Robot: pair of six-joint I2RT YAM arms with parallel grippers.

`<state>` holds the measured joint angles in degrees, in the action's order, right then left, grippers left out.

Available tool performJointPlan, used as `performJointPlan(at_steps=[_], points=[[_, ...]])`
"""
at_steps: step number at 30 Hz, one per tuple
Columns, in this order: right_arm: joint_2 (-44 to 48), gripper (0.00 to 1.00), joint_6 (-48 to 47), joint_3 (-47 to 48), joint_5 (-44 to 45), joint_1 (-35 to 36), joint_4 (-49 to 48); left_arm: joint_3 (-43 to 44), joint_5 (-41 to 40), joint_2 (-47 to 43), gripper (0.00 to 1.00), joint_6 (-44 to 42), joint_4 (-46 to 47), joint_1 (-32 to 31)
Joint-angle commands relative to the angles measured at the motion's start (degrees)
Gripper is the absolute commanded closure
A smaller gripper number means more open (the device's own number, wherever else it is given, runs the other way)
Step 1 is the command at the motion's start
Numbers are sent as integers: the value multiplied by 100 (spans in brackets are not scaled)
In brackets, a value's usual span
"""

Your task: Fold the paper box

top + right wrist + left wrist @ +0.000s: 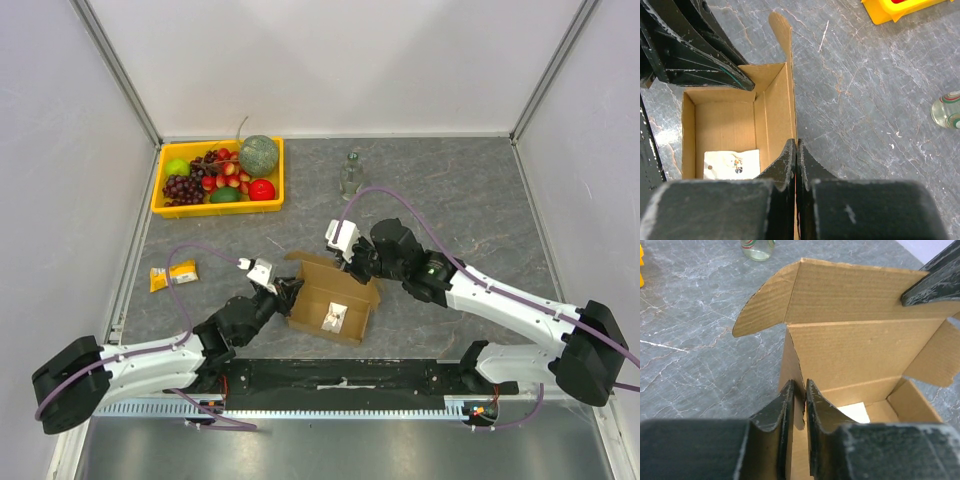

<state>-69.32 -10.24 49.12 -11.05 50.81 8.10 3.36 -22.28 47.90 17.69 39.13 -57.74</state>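
Left claw (799, 390) is pinched tight on the paper box (335, 298). It's squeezed onto the top edge of the box's left side wall, with just the cardboard's thickness between the fingers (782, 412). Right claw (796, 147) is doing pretty much the same thing, closed narrow on the upper edge of the tall panel standing along the box's far side. So both arms have a grip on the cardboard at once.

The box sits on the grey marbled counter (450, 200), close to the arm bases and roughly in the middle between the two arms. It's open on top with its walls standing. A rounded side flap (760, 305) sticks out from the left end of that tall panel. In the left wrist view you can see the right claw's dark finger on the panel's top edge, over at the other end.

On the box floor lies a white slip (732, 164) with some small marks I can't read.

Other stuff around:
- a yellow fruit tray (200, 209) in the far left corner, holding a melon (258, 153), dark grapes (183, 187) and other fruit
- a small glass bottle (350, 177) standing well behind the box
- a yellow packet (172, 275) lying on the counter to the left of the left arm

None of those touch the box.
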Motion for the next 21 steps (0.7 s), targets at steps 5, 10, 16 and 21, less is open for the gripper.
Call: performJointPlan(at_steps=[5, 10, 16, 21], points=[[-108, 100, -452, 545, 60, 35, -309, 314, -92, 360, 88, 76, -177, -36], [-398, 99, -795, 879, -169, 26, -107, 455, -574, 343, 91, 103, -538, -36], [-460, 54, -963, 976, -21, 26, -203, 447, -979, 237, 98, 120, -653, -36], [-241, 42, -524, 863, 716, 17, -449, 473, -1383, 246, 98, 173, -705, -45]])
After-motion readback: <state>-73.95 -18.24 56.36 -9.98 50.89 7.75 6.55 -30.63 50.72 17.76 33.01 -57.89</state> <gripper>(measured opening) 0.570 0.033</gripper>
